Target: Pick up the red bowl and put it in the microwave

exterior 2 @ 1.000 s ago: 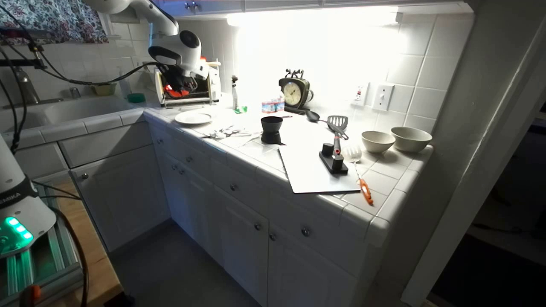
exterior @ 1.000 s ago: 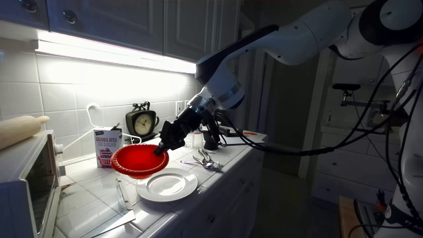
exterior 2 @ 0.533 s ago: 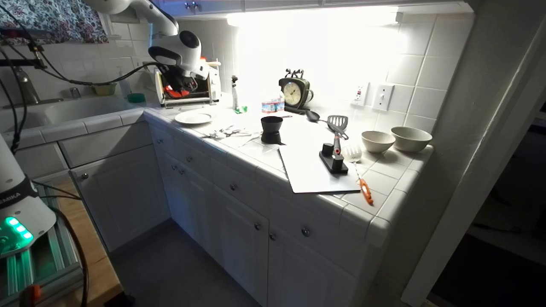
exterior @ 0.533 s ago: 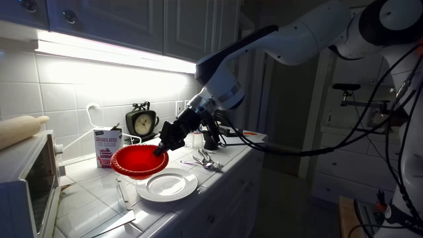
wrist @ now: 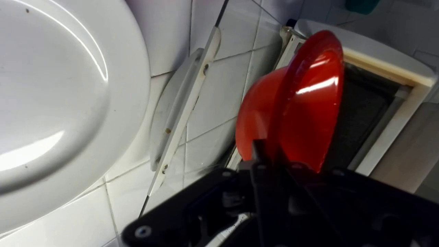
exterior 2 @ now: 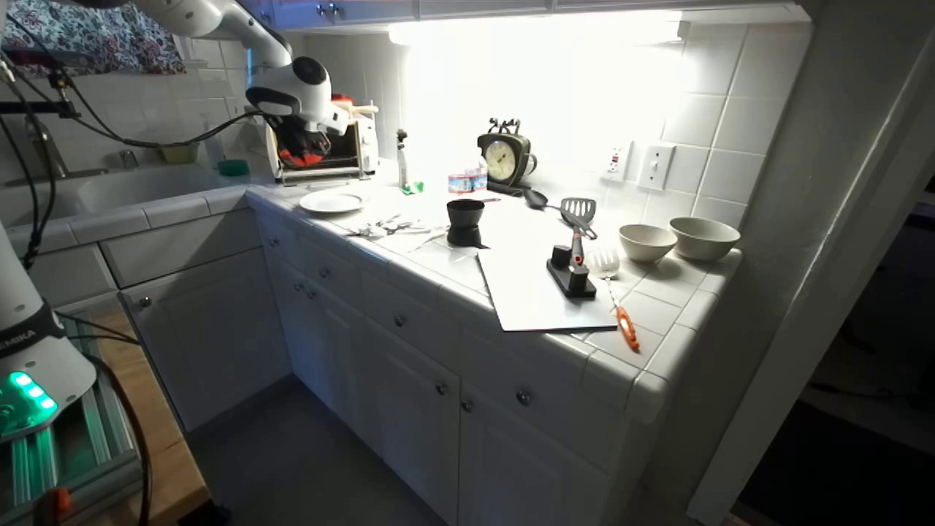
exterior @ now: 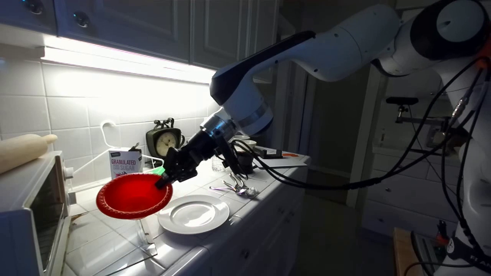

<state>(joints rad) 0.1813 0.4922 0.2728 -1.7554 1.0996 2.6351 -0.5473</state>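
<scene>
Hand [exterior: 162, 183]: pinching the red bowl [exterior: 132, 197] by its flared rim, brought in until only the thickness of that rim lies between the two sides; I have it angled downward.
Fingers [wrist: 259, 151]: one against the bowl's outer side, one inside its mouth; the wrist view shows them dark and blurred, so I cannot make out the whole contact.
Red bowl: hanging from my fingertips, mouth upward, above the tile counter [exterior 2: 460, 270].
Microwave [exterior: 23, 188]: ahead of my hand, its dark opening facing me; the bowl is outside, in front of that opening.
Rolling pin [exterior: 23, 151]: on top of the microwave, ahead of my hand.
White plate [exterior: 191, 212]: on the counter below my hand, apart from the bowl.
Handled bar [wrist: 187, 109]: lower than my fingers, between plate and bowl in the wrist view.
Sugar carton [exterior: 126, 163]: toward the tiled wall [exterior: 76, 145] from my hand, its lower part covered by the bowl in an exterior view.
Clock [exterior: 167, 142]: upright, also toward the wall from my hand.
Metal utensils [exterior: 238, 186]: on the counter behind my hand, well apart from it.
Dark cup [exterior 2: 465, 214]: farther behind my hand.
Pale bowls [exterior 2: 646, 242]: far behind my hand, near each other.
</scene>
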